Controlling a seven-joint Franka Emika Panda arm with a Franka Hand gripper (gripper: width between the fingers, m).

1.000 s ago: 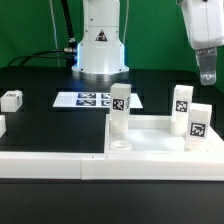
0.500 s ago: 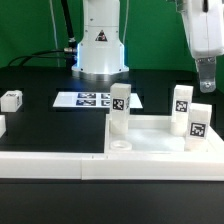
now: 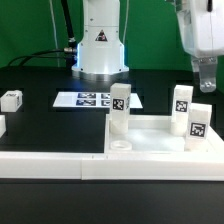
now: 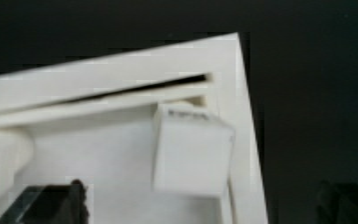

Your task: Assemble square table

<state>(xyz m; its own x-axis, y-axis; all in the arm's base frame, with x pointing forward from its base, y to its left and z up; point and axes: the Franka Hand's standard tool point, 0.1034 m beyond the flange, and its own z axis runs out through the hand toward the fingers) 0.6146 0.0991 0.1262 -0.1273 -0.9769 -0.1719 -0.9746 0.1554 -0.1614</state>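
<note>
The white square slab lies on the black table with three tagged white legs standing on it: one at its far left corner and two on the exterior view's right. A fourth leg lies loose at the exterior view's far left. My gripper hangs above the right legs, open and empty. In the wrist view the gripper looks down on the slab and one upright leg near its edge, with two dark fingers showing low in the picture.
The marker board lies behind the slab, in front of the robot base. The long low white border wall runs along the front. A small white piece shows at the left edge.
The gripper has come down a little. The slab and legs have not moved.
</note>
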